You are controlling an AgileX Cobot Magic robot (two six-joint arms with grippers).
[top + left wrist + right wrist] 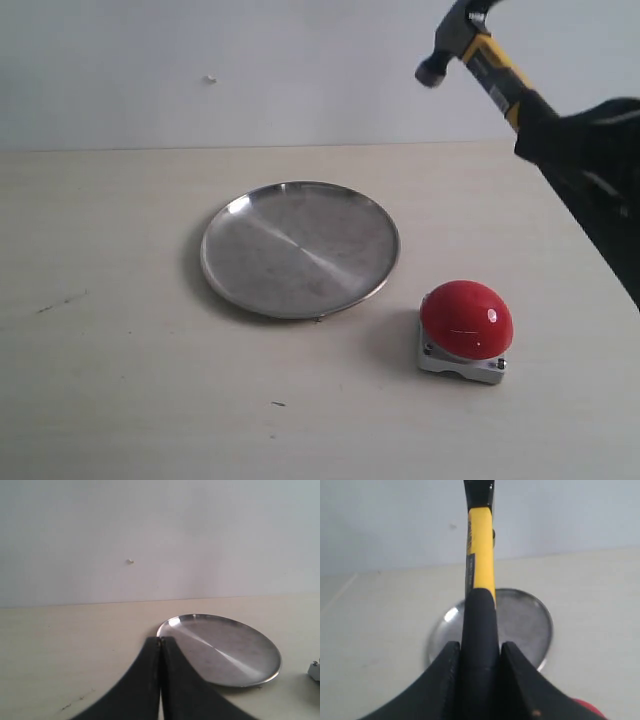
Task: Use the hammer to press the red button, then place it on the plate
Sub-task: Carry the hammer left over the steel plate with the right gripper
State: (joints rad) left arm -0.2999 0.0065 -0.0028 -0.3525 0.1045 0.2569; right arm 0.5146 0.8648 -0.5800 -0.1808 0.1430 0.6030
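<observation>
My right gripper point(480, 647) is shut on the black handle of the hammer point(480, 555), which it holds high in the air at the upper right of the exterior view, where the hammer point(478, 50) points its dark head up and to the left. The red button point(466, 318) sits on its grey base on the table, below and left of that arm; only a red sliver of the red button point(585, 705) shows in the right wrist view. Left of the button lies the steel plate point(300, 247), with nothing on it. My left gripper point(160, 640) is shut on nothing, outside the exterior view.
A pale wall rises behind the beige table point(120, 350). A few small dark specks point(60, 300) mark the tabletop at the left. The right arm point(600, 170) comes in at the right edge of the exterior view.
</observation>
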